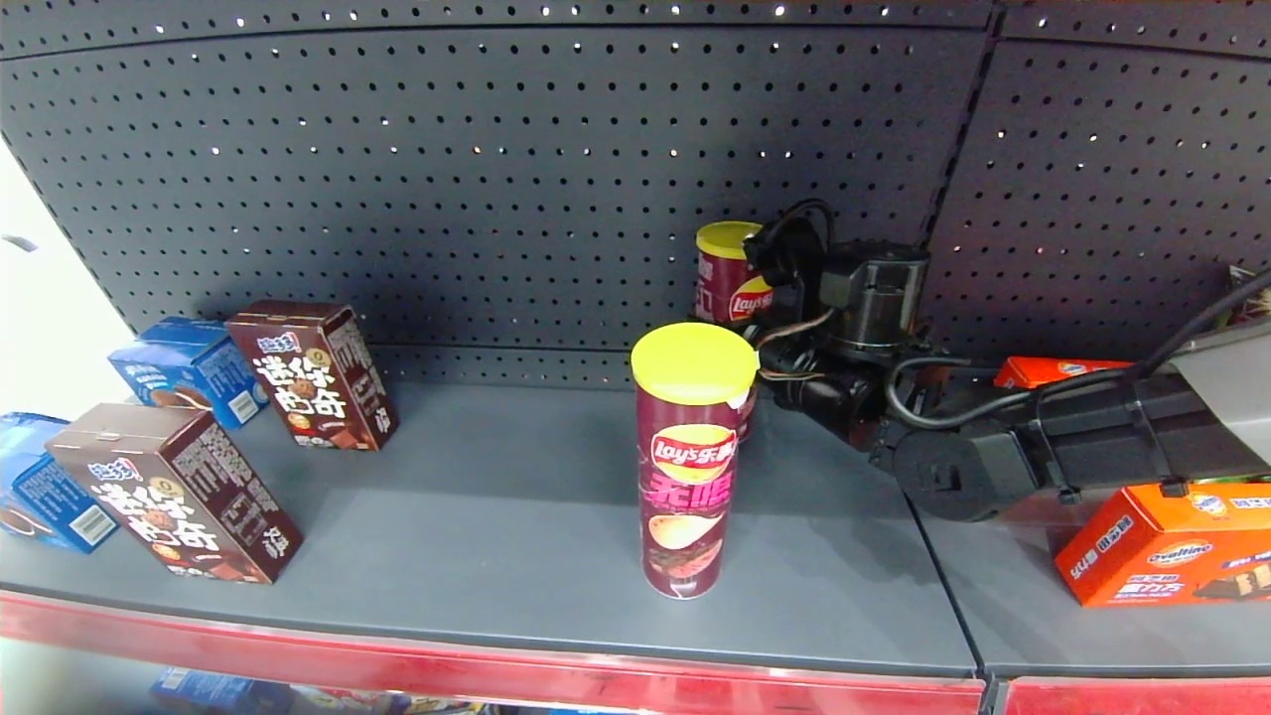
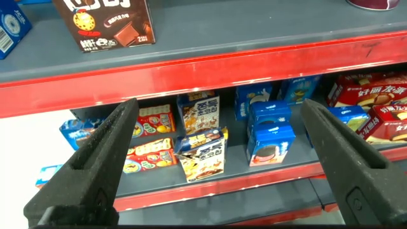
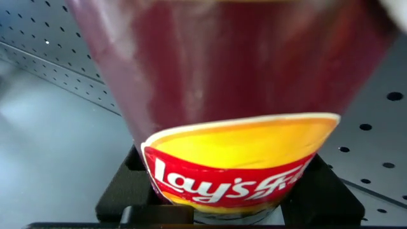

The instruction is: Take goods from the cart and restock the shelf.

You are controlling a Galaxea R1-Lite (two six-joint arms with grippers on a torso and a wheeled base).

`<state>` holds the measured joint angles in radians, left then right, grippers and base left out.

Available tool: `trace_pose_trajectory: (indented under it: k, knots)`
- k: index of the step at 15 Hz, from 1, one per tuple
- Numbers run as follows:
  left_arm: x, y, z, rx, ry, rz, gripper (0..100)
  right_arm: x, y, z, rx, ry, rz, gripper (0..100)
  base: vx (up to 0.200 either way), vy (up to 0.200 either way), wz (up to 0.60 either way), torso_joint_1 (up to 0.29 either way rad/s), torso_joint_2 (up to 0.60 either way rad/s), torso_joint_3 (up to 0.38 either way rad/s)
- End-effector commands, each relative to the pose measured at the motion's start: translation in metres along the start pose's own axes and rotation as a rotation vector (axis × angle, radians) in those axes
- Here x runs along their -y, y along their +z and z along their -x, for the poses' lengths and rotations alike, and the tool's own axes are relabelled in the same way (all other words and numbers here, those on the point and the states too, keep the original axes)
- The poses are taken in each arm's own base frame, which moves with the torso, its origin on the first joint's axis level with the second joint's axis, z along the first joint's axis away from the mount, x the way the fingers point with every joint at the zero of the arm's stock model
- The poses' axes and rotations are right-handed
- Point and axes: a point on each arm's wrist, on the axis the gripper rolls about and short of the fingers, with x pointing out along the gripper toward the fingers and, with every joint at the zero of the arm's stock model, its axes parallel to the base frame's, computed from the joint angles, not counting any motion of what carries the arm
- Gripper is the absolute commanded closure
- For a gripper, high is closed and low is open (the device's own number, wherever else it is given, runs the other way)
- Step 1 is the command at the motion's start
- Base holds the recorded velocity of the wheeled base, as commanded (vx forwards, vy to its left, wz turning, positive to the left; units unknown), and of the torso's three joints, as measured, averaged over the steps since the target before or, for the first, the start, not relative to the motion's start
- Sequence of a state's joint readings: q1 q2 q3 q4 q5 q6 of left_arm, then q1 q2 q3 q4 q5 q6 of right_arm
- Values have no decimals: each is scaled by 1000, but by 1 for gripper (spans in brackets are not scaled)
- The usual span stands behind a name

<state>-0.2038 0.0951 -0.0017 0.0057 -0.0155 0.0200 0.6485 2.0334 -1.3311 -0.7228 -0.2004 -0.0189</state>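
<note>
Two maroon chip cans with yellow lids stand upright on the grey shelf (image 1: 496,536). The front can (image 1: 690,467) stands free near the middle. The rear can (image 1: 728,273) stands close to the pegboard, and my right gripper (image 1: 760,293) is opening around it from the right. In the right wrist view this can (image 3: 229,95) sits between the black fingers (image 3: 127,191). My left gripper (image 2: 219,165) hangs open below the shelf's red front edge (image 2: 254,60), with nothing between its fingers (image 2: 95,172).
Brown cookie boxes (image 1: 313,372) (image 1: 179,492) and blue boxes (image 1: 189,367) stand at the shelf's left. Orange boxes (image 1: 1162,541) (image 1: 1053,370) lie at the right, under and behind my right arm. A lower shelf holds blue boxes (image 2: 270,130) and other packs (image 2: 203,143).
</note>
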Motion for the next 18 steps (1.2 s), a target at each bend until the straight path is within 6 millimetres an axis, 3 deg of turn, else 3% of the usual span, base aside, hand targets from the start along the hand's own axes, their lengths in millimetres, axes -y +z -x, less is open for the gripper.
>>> trace_pose_trajectory:
  k: [1, 2, 8, 18]
  knots:
    - [0, 0, 0, -2, 0, 0, 0, 1, -1, -1, 0, 0, 1, 100, 0, 0, 0, 0, 0, 0]
    - [0, 0, 0, -1, 0, 0, 0, 1, -1, -1, 3, 4, 1, 0, 0, 0, 0, 0, 0, 0]
    - [0, 0, 0, -1, 0, 0, 0, -1, -1, 3, -12, 12, 7, 0, 0, 0, 0, 0, 0, 0]
    - [0, 0, 0, -2, 0, 0, 0, 6, 3, 52, -78, 20, 11, 0, 0, 0, 0, 0, 0, 0]
